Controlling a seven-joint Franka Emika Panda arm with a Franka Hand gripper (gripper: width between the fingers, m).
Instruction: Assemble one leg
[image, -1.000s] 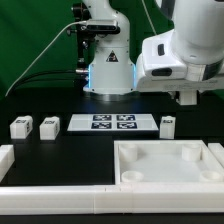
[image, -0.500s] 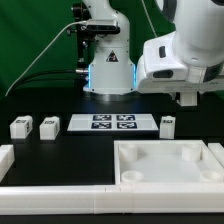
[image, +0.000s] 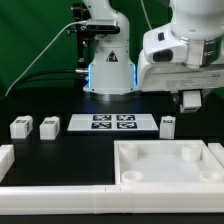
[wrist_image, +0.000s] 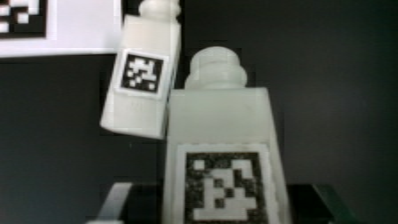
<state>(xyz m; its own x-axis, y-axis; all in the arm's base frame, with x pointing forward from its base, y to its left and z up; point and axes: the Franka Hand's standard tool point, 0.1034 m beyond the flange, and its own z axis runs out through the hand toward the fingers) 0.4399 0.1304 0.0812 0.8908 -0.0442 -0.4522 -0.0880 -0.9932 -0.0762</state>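
Observation:
In the wrist view my gripper (wrist_image: 217, 198) is shut on a leg (wrist_image: 222, 120), a small white post with a black-and-white tag, its knobbed tip pointing away from the jaws. Dark fingers (wrist_image: 128, 198) flank its tagged end. A second leg (wrist_image: 139, 75) lies on the black table beyond it, beside a corner of the marker board (wrist_image: 45, 25). In the exterior view my gripper (image: 190, 100) hangs at the right, above and right of that leg (image: 168, 125); the held leg is visible there. Two more legs (image: 20, 127) (image: 48, 126) lie at the left.
The marker board (image: 111, 123) lies mid-table. The large white recessed panel (image: 165, 172) with corner sockets sits at the front right. A white rim (image: 12, 160) runs along the front left. The robot base (image: 108, 70) stands behind.
The arm's wrist has turned a little, and the gripper has shifted slightly toward the exterior view's right. The legs on the table have not moved.

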